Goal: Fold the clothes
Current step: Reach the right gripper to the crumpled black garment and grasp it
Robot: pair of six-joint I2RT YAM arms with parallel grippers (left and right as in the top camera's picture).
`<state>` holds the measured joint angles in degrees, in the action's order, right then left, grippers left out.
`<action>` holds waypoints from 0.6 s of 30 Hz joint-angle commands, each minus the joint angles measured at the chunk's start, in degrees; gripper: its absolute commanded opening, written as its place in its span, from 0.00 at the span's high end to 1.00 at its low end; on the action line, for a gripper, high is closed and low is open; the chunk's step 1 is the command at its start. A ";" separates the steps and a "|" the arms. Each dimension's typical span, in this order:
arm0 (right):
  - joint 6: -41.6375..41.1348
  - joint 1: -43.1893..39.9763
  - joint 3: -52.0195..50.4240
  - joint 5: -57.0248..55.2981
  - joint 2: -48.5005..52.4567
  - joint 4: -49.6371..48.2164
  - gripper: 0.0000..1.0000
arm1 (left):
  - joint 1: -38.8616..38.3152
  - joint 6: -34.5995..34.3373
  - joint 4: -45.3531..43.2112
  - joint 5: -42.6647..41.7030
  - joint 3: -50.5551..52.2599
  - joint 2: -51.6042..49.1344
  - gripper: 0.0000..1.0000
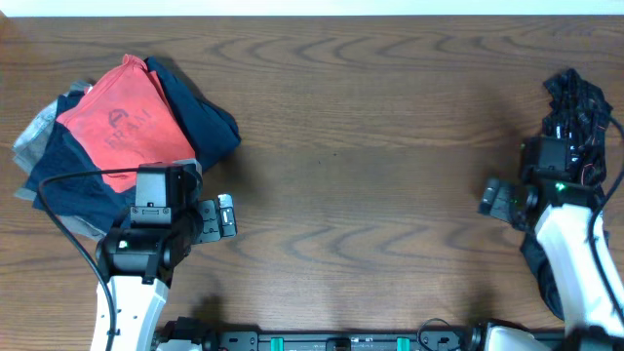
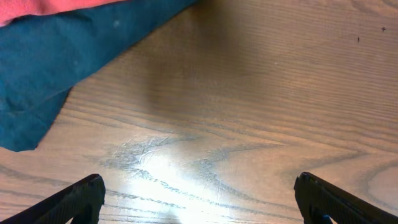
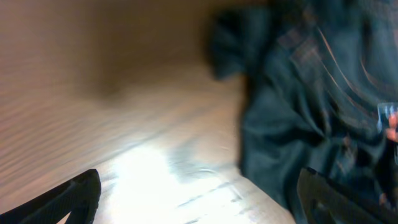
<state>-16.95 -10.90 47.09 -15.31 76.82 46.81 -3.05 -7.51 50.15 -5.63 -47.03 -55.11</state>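
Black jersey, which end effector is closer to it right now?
Right. The right end effector hangs open just beside the black jersey; the left end effector is open across the table, by the red and navy pile.

Robot lab bench: wood-grain table [image 1: 390, 146] with arm-mounting rail [image 1: 341, 342] along its edge.

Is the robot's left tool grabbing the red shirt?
No, the left tool stands open over the bare wood of the table, and the red shirt lies off to its side.
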 commanded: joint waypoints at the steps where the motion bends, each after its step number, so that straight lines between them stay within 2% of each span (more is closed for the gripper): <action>1: -7.30 -5.40 -1.16 -3.78 5.38 -0.76 0.03 | 0.13 -0.31 0.17 0.02 -1.09 -0.28 0.02; 5: -7.45 -10.16 -1.95 -3.98 11.54 -2.86 0.07 | 0.13 -0.31 0.17 0.04 -1.09 -0.28 0.02; 7: -7.48 -11.96 -1.95 -5.14 13.62 -3.08 0.15 | 0.13 -0.31 0.15 0.02 -1.09 -0.28 0.02; 9: -7.50 -13.77 -2.01 -6.86 15.39 -3.74 0.27 | 0.13 -0.31 0.15 0.02 -1.09 -0.28 0.02; 12: -7.89 -16.22 -2.38 -8.09 17.38 -5.16 0.35 | 0.13 -0.31 0.15 0.02 -1.09 -0.28 0.02; 13: -7.89 -17.16 -2.75 -8.07 17.99 -5.77 0.41 | 0.13 -0.31 0.11 0.04 -1.09 -0.28 0.02; 18: -7.87 -20.04 -4.28 -3.37 18.75 -6.95 0.89 | 0.13 -0.31 0.11 0.02 -1.09 -0.28 0.02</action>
<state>-24.05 -29.45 44.77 -21.56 94.00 39.86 -3.05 -7.51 50.13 -5.63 -47.03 -55.31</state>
